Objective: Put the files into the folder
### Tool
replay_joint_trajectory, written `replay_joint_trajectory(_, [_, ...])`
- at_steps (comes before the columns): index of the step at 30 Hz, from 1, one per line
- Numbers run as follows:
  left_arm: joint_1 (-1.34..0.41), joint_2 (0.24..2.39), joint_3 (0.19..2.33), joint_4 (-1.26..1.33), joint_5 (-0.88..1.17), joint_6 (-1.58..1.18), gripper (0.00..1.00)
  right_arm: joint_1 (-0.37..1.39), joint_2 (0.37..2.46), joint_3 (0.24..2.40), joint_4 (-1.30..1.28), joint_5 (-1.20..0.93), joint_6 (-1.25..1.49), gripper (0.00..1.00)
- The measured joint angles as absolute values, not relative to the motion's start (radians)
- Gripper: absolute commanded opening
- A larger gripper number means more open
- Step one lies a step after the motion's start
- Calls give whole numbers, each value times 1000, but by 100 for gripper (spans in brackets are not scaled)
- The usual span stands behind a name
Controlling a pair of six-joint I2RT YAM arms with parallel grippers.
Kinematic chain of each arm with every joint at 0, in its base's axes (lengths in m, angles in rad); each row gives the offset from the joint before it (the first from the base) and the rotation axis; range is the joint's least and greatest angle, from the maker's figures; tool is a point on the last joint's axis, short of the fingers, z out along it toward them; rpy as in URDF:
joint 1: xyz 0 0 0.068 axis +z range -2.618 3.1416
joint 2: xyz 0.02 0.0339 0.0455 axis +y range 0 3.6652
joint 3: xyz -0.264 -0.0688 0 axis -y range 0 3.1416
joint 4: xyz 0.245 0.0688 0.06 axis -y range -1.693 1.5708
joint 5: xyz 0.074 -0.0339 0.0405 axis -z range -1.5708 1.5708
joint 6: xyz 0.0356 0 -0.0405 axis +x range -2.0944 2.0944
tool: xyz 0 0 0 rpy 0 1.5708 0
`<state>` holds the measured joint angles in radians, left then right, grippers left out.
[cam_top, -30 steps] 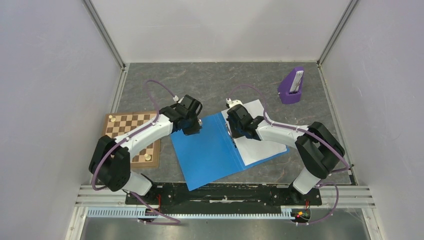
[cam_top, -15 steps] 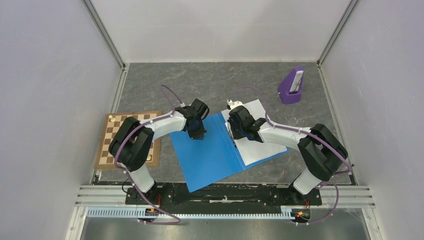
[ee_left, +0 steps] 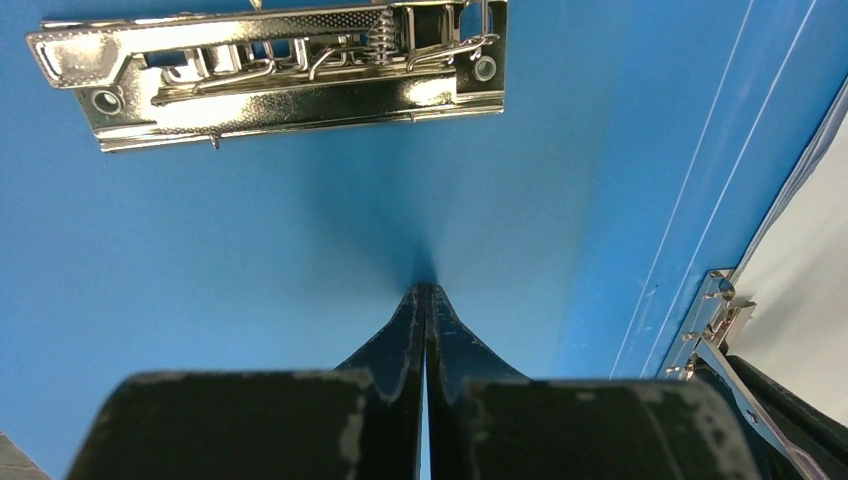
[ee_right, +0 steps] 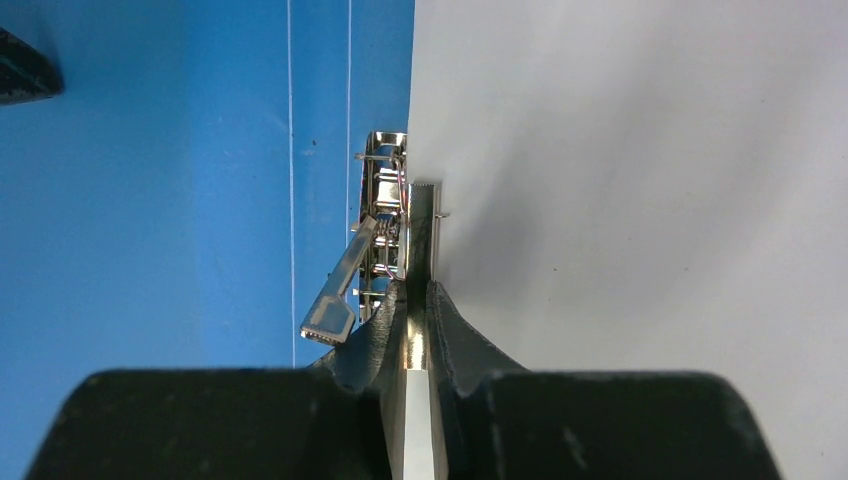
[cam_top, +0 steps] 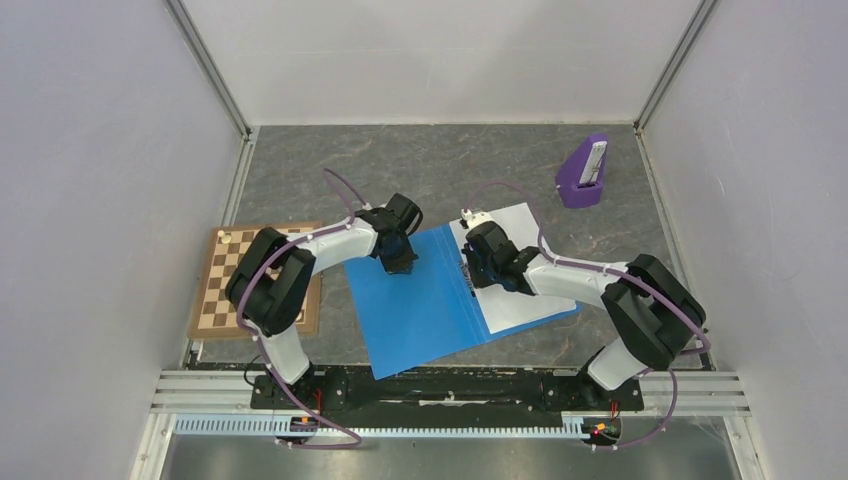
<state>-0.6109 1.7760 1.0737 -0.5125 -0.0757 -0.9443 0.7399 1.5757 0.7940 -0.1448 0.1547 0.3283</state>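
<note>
The blue folder (cam_top: 420, 310) lies open on the table. The white files (cam_top: 525, 285) lie on its right half, their left edge at the metal spine clip (ee_right: 385, 215). My left gripper (cam_top: 400, 262) is shut and empty, its tips (ee_left: 424, 292) pressed on the bare blue left flap, below a second metal clip (ee_left: 280, 70). My right gripper (cam_top: 478, 272) is shut on the spine clip's bright metal bar (ee_right: 418, 345) at the paper's edge; the clip's lever (ee_right: 335, 300) sticks out to the left.
A brown chessboard (cam_top: 225, 285) with small pieces lies left of the folder, under the left arm. A purple stand (cam_top: 583, 172) holding a white item sits at the back right. Grey walls close in on both sides.
My left arm has folded in, and its gripper has shifted slightly right and nearer along the folder's left flap. My right gripper has slid a little right and nearer along the spine.
</note>
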Motion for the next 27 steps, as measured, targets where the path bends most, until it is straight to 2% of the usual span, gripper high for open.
replay_joint_trajectory(10, [-611, 1795, 1123, -514, -48, -939, 3, 739, 1546, 710, -23, 151, 328, 6])
replay_joint_trajectory(15, [-611, 1804, 1217, -497, 18, -937, 3, 739, 1541, 678, 43, 150, 326, 5])
replay_joint_trajectory(27, [-633, 2020, 1429, -377, 168, -942, 2, 739, 1546, 654, 108, 151, 321, 5])
